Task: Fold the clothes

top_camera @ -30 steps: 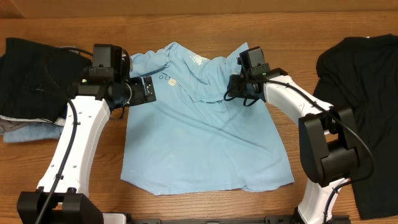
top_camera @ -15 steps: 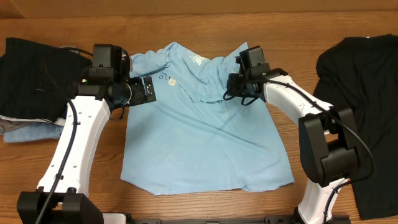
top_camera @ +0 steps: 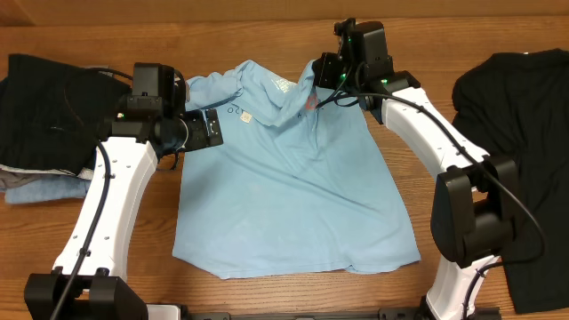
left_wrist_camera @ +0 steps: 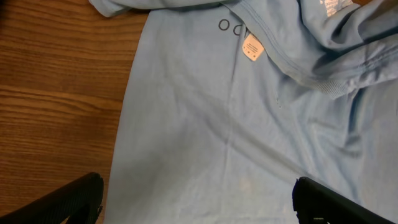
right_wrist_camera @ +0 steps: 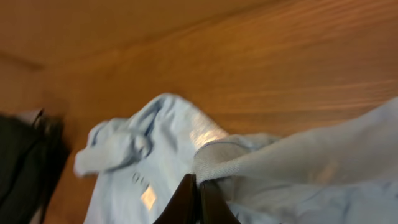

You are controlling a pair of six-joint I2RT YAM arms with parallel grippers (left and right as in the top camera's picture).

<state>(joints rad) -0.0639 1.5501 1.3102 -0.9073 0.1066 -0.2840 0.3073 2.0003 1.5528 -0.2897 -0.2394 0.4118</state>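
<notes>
Tee (top_camera: pixel 284 196): R gripper (right_wrist_camera: pixel 194 199) pinches its bunched top edge; L gripper (left_wrist_camera: pixel 196 194) spread, tee just below. Prob. flattening stage; next you pull that edge outward, lay flat.

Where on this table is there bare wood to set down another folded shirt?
The table is bare along the far edge behind the T-shirt, and at the near left below the dark stack. Crowded: the gap between T-shirt and black shirt, crossed by the right arm; the left arm covers the other gap.
</notes>
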